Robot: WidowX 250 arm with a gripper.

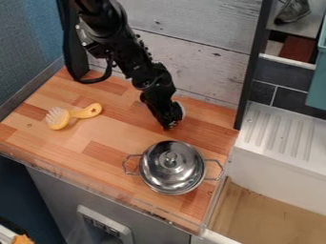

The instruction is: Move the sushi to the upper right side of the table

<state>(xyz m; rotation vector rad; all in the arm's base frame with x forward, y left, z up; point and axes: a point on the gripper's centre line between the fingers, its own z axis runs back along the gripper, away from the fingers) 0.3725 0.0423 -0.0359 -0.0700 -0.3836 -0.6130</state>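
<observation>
Placement seems in hand: the probable sushi [182, 108], a pale rounded edge, shows behind the jaws, toward the upper right of the worktop [115, 138]. Whether they pinch it cannot be told; if so, gentle release comes next.

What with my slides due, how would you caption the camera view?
Black robot arm over a wooden counter, its pincer beyond a lidded metal pot, with a yellow brush at left.
</observation>
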